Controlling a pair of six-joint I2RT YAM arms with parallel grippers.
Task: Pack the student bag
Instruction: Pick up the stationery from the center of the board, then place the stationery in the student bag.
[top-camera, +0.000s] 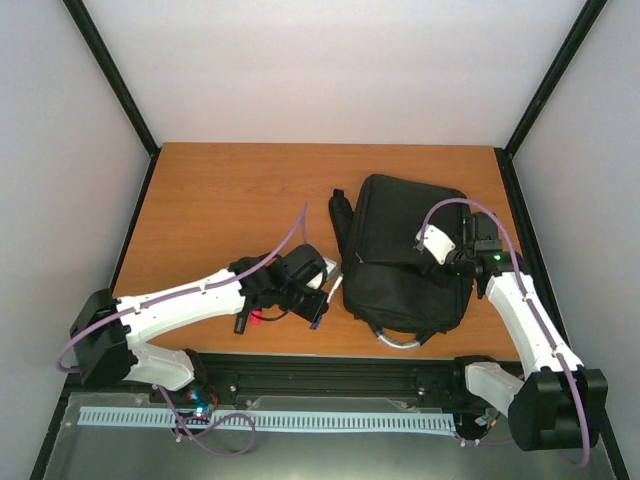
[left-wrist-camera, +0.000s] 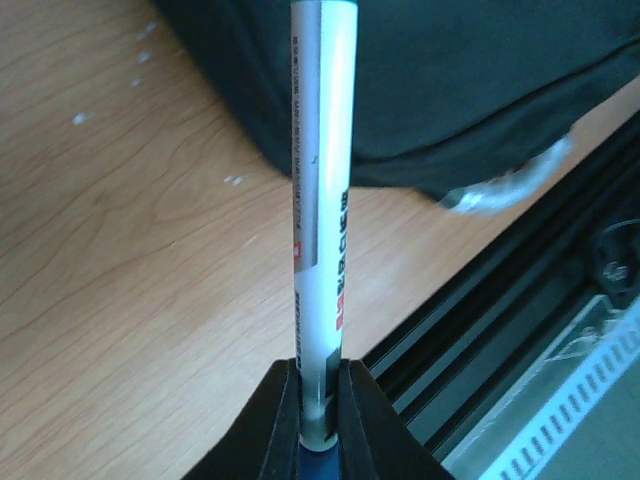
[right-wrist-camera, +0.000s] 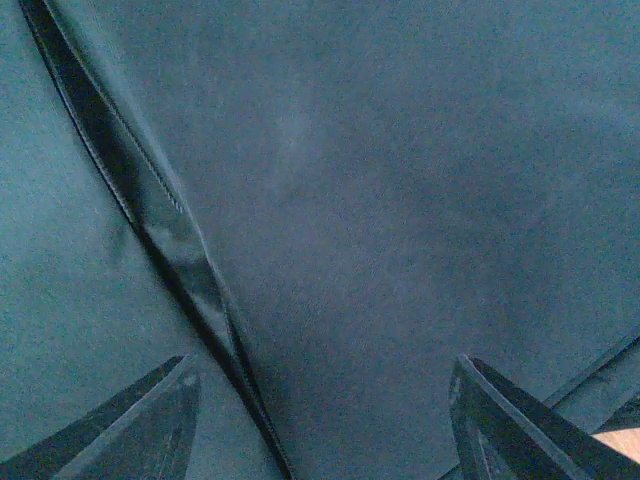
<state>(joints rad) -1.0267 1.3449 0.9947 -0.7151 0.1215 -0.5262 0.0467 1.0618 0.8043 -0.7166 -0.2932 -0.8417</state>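
Left hand (left-wrist-camera: 320, 378) pinches pen (left-wrist-camera: 320, 180); right hand (right-wrist-camera: 325, 375) over bag (right-wrist-camera: 400, 150)

The slim white plastic pen (left-wrist-camera: 318, 200) is cut off at twelve o'clock, its print too blurred to read. The black soft fabric backpack (right-wrist-camera: 400, 200) overruns every edge of the right wrist view.

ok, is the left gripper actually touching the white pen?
Touching. The left wrist view shows the left gripper shut on the white pen, both fingers pressed against its barrel with no gap.
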